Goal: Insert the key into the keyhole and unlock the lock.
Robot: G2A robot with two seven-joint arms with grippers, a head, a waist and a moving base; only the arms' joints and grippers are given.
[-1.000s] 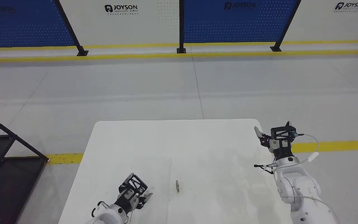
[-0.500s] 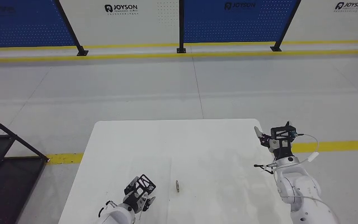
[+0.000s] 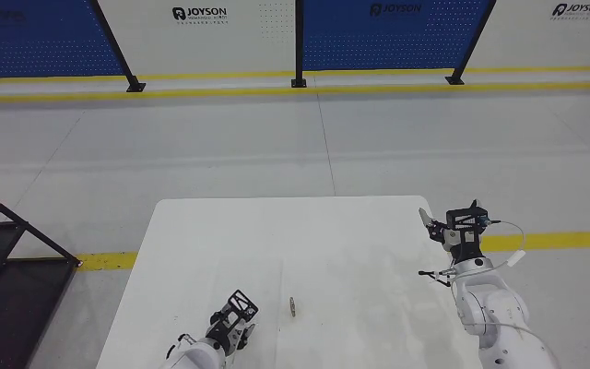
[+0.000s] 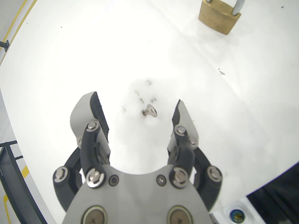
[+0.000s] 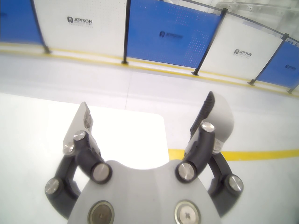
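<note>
- On my left wrist view, the left gripper (image 4: 136,99) has its fingers spread wide, with nothing between the pads.
- The key (image 4: 149,111) lies flat on the worktop (image 3: 277,231) in the gap between those fingers, touching neither one.
- From the top, I see the left gripper (image 3: 241,310) close to the worktop's near edge, left of the middle.
- The lock (image 4: 220,12), a brass padlock with its steel shackle seated in the body, rests on the worktop apart from the key. In the top view the lock (image 3: 292,306) sits near the near edge, about midway along it, just beside the left gripper.
- The right gripper (image 5: 147,99) has its fingers apart too and holds nothing. From the top I see the right gripper (image 3: 452,216) at the worktop's right edge, close to the far right corner and well apart from the lock.
</note>
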